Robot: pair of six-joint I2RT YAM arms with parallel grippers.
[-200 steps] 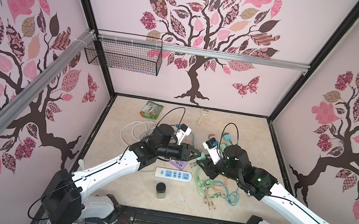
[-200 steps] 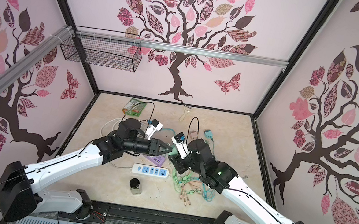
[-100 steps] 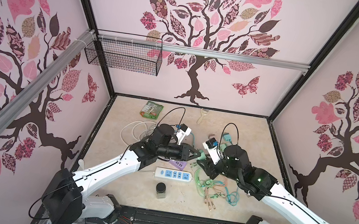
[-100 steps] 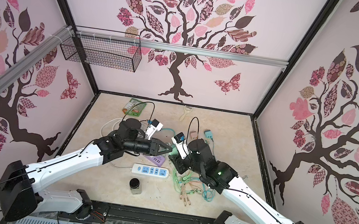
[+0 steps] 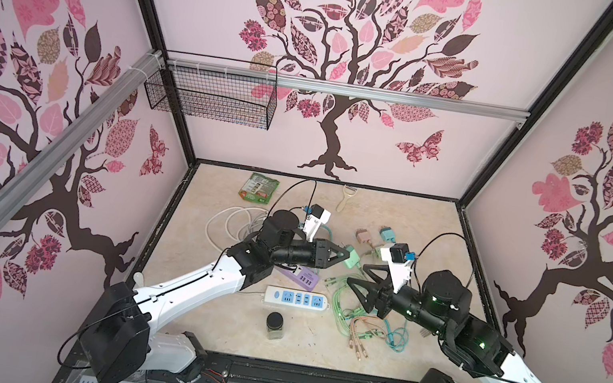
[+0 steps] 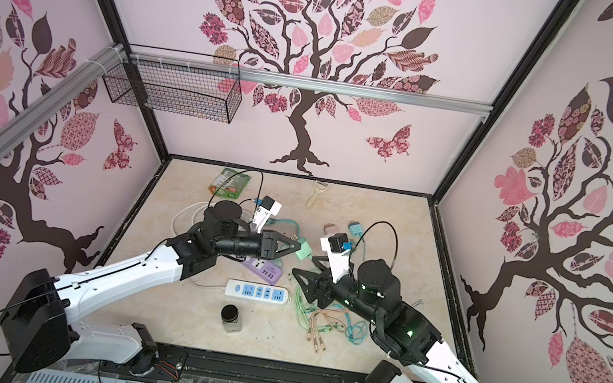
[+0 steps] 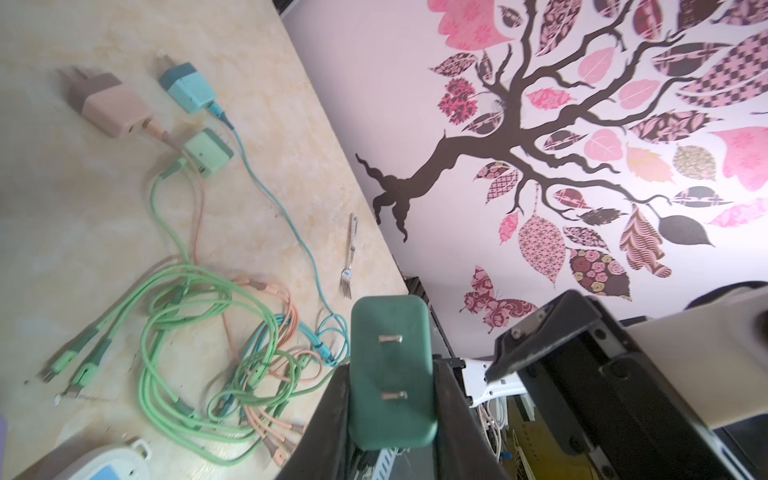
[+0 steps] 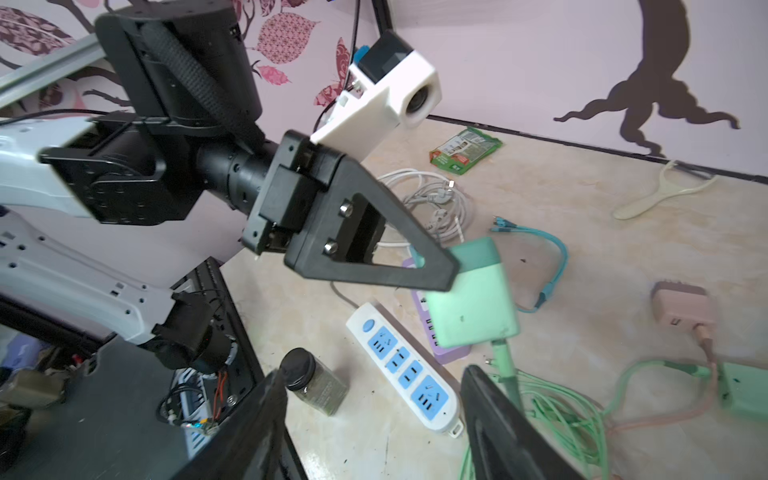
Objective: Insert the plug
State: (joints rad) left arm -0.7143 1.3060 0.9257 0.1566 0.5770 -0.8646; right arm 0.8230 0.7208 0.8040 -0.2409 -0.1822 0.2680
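One green plug sits pinched in my left gripper, clear of tabletop; my right gripper gapes wide, empty, just beside.

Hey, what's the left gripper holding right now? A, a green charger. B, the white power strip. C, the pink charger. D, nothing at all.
A: the left gripper is shut on a green charger, its two prongs showing in the left wrist view, while the pink charger and the white power strip lie on the table.
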